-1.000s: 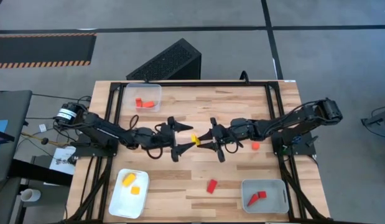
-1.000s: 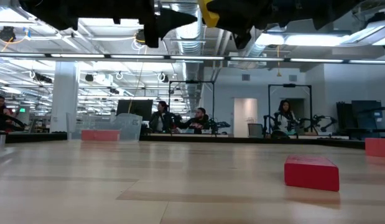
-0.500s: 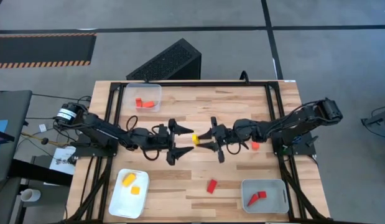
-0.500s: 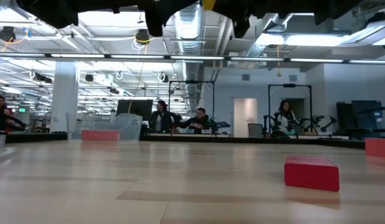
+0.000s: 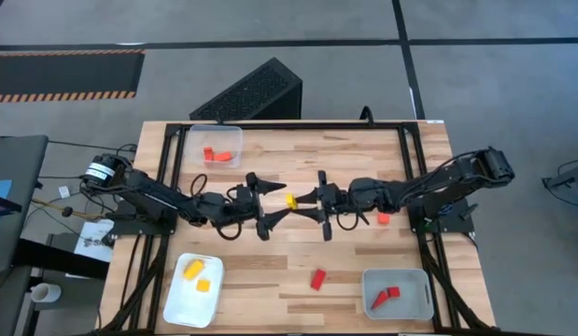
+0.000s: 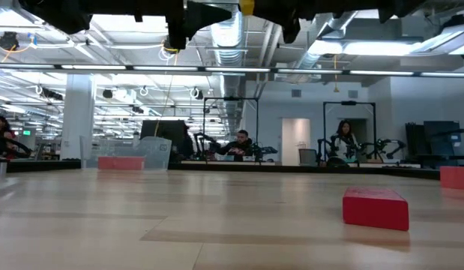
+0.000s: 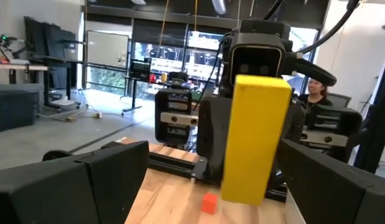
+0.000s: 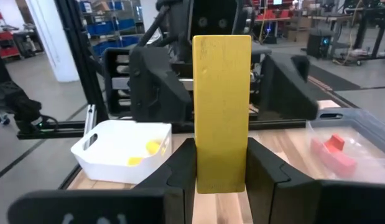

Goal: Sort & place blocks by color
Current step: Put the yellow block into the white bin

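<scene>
A yellow bar-shaped block [image 5: 290,199] stands upright in the air above the table's middle, with my right gripper [image 5: 301,201] shut on it. My left gripper [image 5: 282,200] faces it from the table's left, open. Its two fingers [image 7: 105,171] stand on either side of the bar [image 7: 257,137] and do not touch it. The low view shows only the bar's lower end [image 6: 247,6], at the picture's top. A red block [image 5: 317,279] and a small orange block [image 5: 383,218] lie flat on the wood. My right gripper pinches the yellow bar's lower part [image 8: 222,171] between its two fingers [image 8: 180,168]. The fingers come level from the table's right and lie across the bar. The bar stands upright above the fingers, lifted clear of the table.
A clear tray [image 5: 214,147] holding a red-orange block sits at the far left. At the near left a white tray [image 5: 179,301] holds yellow blocks. At the near right a grey tray [image 5: 412,282] holds red blocks. Bare wood lies between the trays.
My right gripper has tipped its fingers up a little and swung them toward the table's far edge. The yellow bar has risen slightly with it and stays upright. My left gripper has risen slightly too, still open around the bar.
</scene>
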Robot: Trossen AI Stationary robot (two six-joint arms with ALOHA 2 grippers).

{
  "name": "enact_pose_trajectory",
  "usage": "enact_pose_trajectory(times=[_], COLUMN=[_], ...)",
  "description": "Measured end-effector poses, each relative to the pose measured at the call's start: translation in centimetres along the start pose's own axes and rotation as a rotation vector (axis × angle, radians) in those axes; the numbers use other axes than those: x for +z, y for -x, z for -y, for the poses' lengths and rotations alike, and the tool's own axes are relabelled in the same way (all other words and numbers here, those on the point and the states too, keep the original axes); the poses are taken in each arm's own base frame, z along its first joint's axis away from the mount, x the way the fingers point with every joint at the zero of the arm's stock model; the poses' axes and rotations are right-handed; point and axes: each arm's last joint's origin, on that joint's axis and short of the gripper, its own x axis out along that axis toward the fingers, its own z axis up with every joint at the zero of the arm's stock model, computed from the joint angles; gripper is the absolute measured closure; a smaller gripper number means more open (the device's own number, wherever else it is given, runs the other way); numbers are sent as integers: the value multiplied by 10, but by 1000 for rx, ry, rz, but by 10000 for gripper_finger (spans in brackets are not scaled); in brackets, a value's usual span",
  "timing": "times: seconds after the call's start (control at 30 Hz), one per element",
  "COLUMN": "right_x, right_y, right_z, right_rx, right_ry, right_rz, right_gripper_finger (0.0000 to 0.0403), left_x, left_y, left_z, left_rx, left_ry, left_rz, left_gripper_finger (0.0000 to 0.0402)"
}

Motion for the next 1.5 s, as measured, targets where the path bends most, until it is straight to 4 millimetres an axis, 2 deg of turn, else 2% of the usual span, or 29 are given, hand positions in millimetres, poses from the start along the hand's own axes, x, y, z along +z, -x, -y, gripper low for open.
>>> enact_pose_trajectory(times=[0.3, 0.37, 0.47, 0.53, 0.6, 0.7, 1.0, 1.17, 1.27, 1.5], right_x=[-2, -2, -15, -11, -10, -14, -12, -13, -14, -17], right_y=[-3, -7, -13, -17, -17, -18, -18, -18, -17, -14], right_z=[-4, -5, -5, -6, -7, -7, -7, -8, -9, -12], right_rx=[48, 67, 61, 69, 72, 69, 71, 74, 136, 168], right_ry=[-50, -60, -55, -59, -60, -58, -64, -66, -51, -33], right_rz=[14, 33, -39, -12, -5, -28, -17, -21, -42, -89], right_gripper_finger=[295, 295, 295, 295, 295, 295, 295, 293, 277, 183], left_x=[8, 10, 12, 10, 10, 8, 6, 6, 5, 2], left_y=[-9, -12, -14, -14, -13, -11, -8, -8, -8, -5], left_z=[9, 10, 13, 14, 15, 19, 24, 24, 24, 23], left_rx=[-65, -70, -92, -92, -87, -94, -107, -108, -109, -113], left_ry=[-3, 0, -4, 7, 17, 17, 22, 20, 33, 45], left_rz=[-26, -38, -54, -70, -70, -91, -104, -110, -123, -199], left_gripper_finger=[63, 63, 63, 68, 83, 127, 328, 330, 330, 330])
